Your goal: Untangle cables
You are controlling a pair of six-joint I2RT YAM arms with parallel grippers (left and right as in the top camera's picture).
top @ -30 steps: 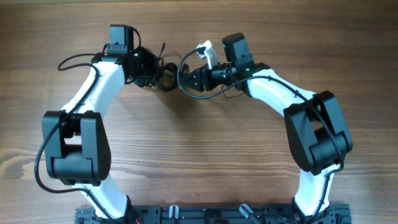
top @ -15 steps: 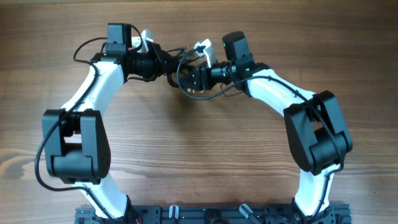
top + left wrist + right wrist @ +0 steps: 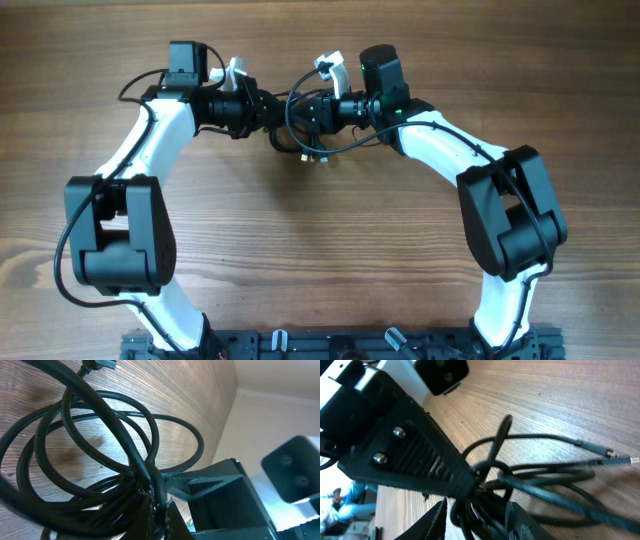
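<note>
Wood-grain table (image 3: 320,250) beneath the cables (image 3: 147,485), pale wall (image 3: 280,380) beyond

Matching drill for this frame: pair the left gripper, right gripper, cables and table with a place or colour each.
1. left gripper
2. right gripper
3. cables
4. table

A. brown wood grain
B. on the left side of the clump
C. black, between both grippers
D. on the right side of the clump

Pairs: 1-B, 2-D, 3-C, 4-A

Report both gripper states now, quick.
Left gripper: closed, pinching the cables.
Right gripper: part open around the cables, with the bundle between its fingers.
</note>
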